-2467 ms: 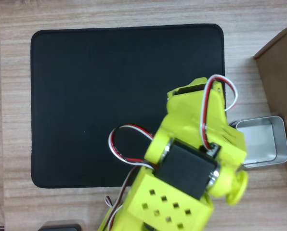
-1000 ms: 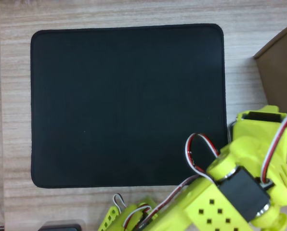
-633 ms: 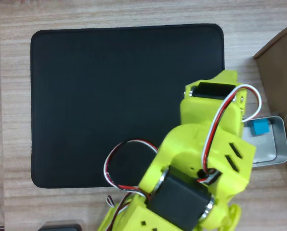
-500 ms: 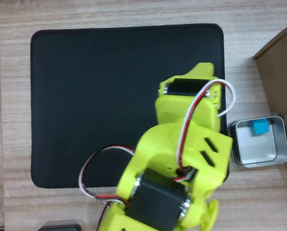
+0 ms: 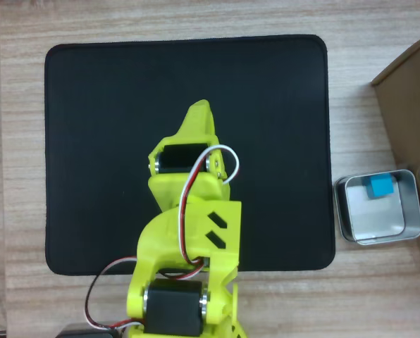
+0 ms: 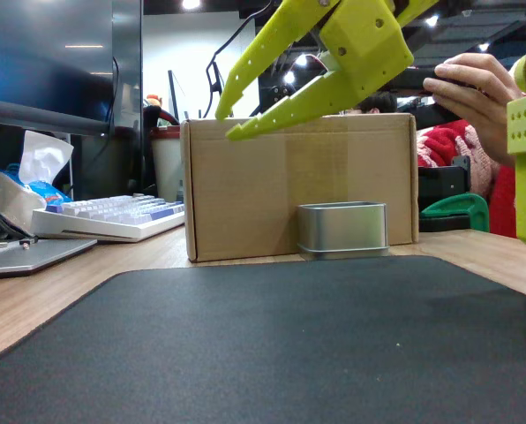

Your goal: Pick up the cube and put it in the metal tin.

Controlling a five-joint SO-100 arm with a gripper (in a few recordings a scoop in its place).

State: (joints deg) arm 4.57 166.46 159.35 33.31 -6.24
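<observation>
mat [image 6: 289, 344]: black, nearest, bare
gripper [image 6: 230, 110]: released, fingers apart, raised over mat (holding nothing)
tin [image 5: 411, 211]: right of mat in overhead view
cube [image 5: 380, 187]: inside tin, far part
box [image 6: 245, 190]: cardboard, just behind tin

You have a wood-grain table [image 5: 168, 17]: black mat [image 5: 111, 141], metal tin [image 5: 390, 236], cardboard box [image 5: 411, 105], keyboard [image 6: 113, 216].
</observation>
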